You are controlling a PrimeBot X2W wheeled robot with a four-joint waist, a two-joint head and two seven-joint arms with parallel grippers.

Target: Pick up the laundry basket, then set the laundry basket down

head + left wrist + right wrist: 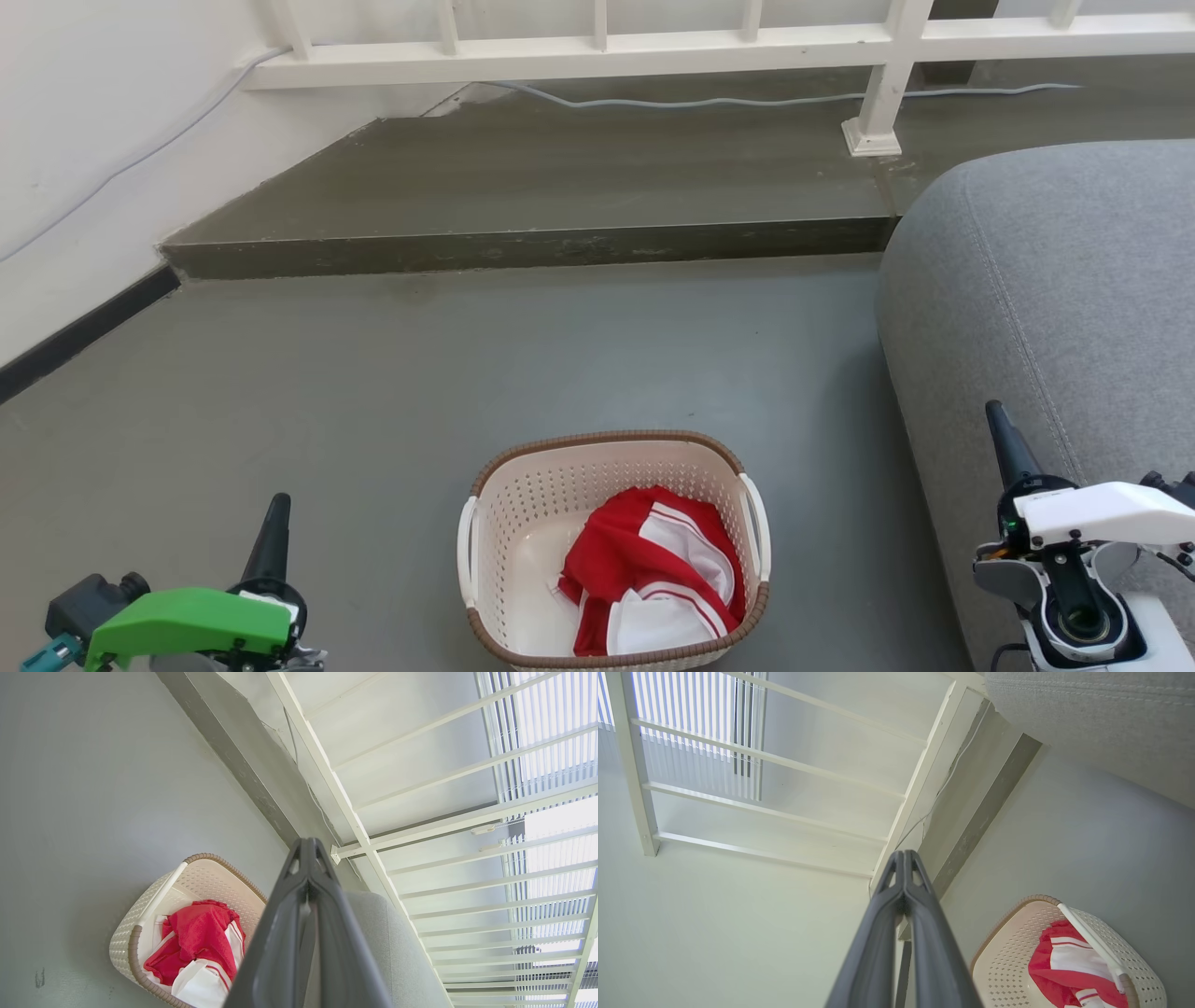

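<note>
The laundry basket [560, 499] stands upright on the grey floor [373, 392], mouth up, at the bottom centre of the head view, its near rim meeting the lower edge of that view. It lies square to the robot. The two handled sides run away from the robot, with one handle [464, 551] on the left and the other on the right, and the brown-rimmed far side runs across. The downward angle foreshortens it, so I cannot tell which span is the longer. A crumpled red and white garment [653, 560] lies inside, heaped toward the right and near part, leaving the pale bottom bare at the left. The left tool [278, 509] is at the lower left, under a green cover, its dark fingers pointing up and forward. In the left wrist view they are pressed together at the tips [307, 847] with nothing between them, and the basket [140, 914] lies off to one side. The right tool [997, 415] is at the lower right, on a white wrist, also pointing up and forward. Its fingers are closed on each other and empty in the right wrist view [903, 856]. Both tools are well apart from the basket, which lies between them. A grey sofa [1055, 280] stands to the basket's right, behind the right tool. Beyond the basket a low step [523, 247] crosses the floor, with a white railing [597, 51] and a pale cable [709, 100] on it, and a white wall [84, 140] is on the left.
</note>
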